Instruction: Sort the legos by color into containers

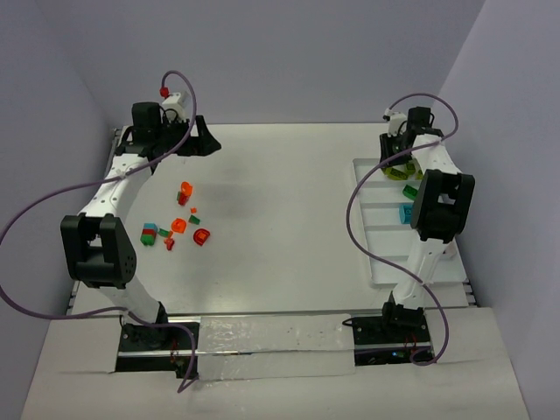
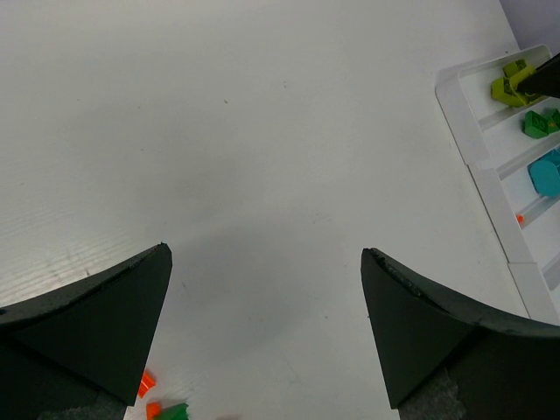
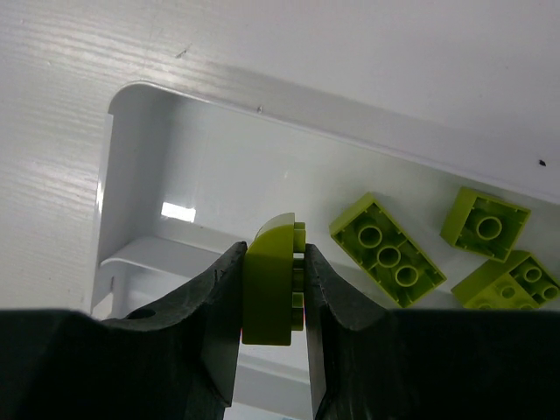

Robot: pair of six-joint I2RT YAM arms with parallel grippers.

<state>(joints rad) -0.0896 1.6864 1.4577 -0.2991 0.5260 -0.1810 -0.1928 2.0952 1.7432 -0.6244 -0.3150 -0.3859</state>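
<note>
I have the right tool (image 3: 273,255) pinched on a lime-green plastic brick (image 3: 269,293), straight over the end compartment of the long white plastic tray (image 3: 112,175), far right corner of the counter (image 1: 289,219) — other lime bricks (image 3: 389,254) lie just beside. My left tool (image 2: 267,254) is wide open, empty.

White table (image 1: 289,219) bears loose legos (image 1: 179,225) and tray (image 1: 385,223).

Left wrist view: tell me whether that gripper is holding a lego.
No, the left gripper is wide open, with only bare table between its jaws.
</note>
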